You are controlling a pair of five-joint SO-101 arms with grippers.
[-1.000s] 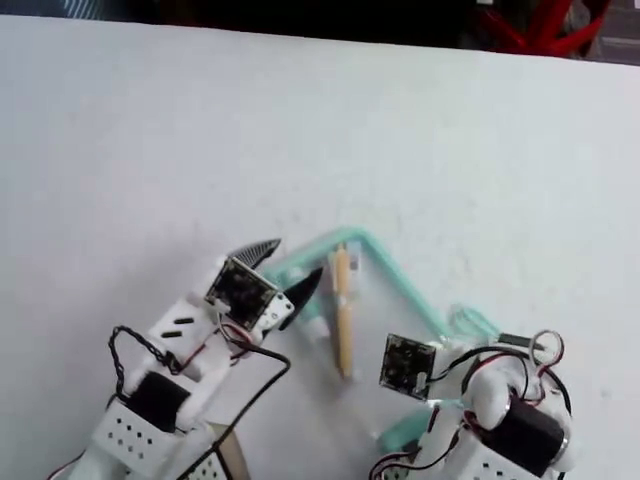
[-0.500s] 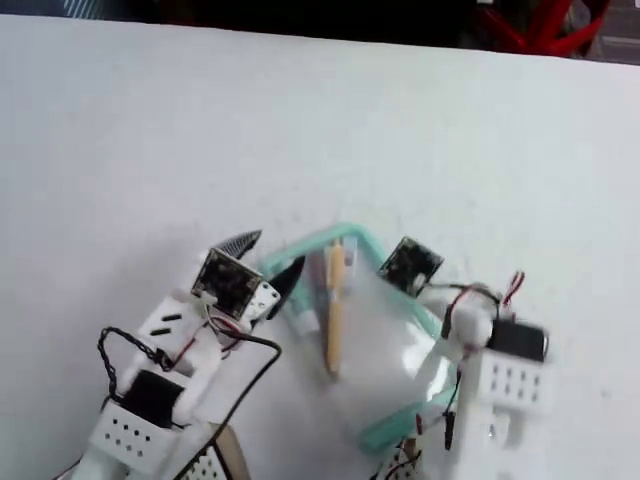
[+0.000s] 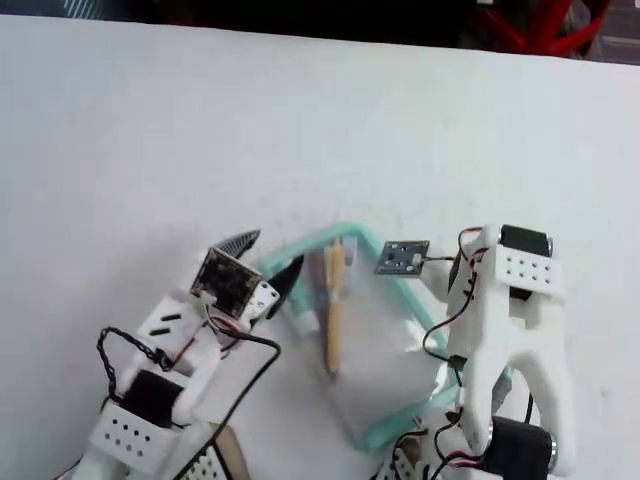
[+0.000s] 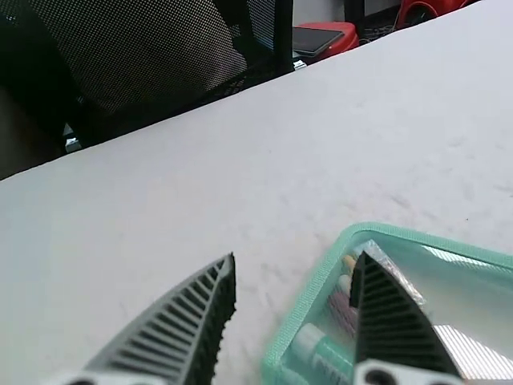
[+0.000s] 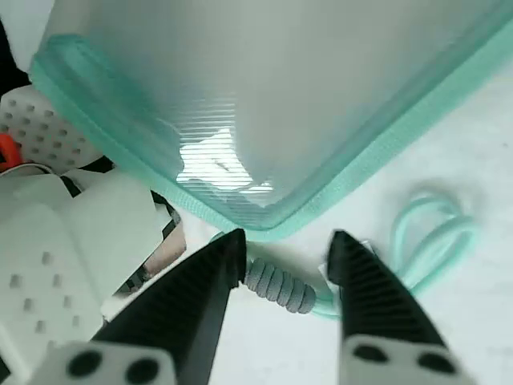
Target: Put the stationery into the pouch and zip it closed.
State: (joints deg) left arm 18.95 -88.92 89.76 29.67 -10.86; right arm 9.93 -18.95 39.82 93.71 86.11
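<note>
A clear pouch with mint-green trim lies on the white table. Inside it lie a wooden pencil and a green-and-white stick. My left gripper is open, its dark fingers either side of the pouch's corner; in the left wrist view that gripper straddles the trim. My right arm stands tall over the pouch's right side. My right gripper is open, with the grey zip pull between its fingers beside the pouch's edge.
A mint cord loop lies on the table by the zip pull. A dark chair and a red object stand beyond the table's far edge. Bare table stretches far and left of the pouch.
The right arm has risen and swung over the pouch's right side. The pouch and pencil slid a little left. The left arm shifted slightly left, then kept still.
</note>
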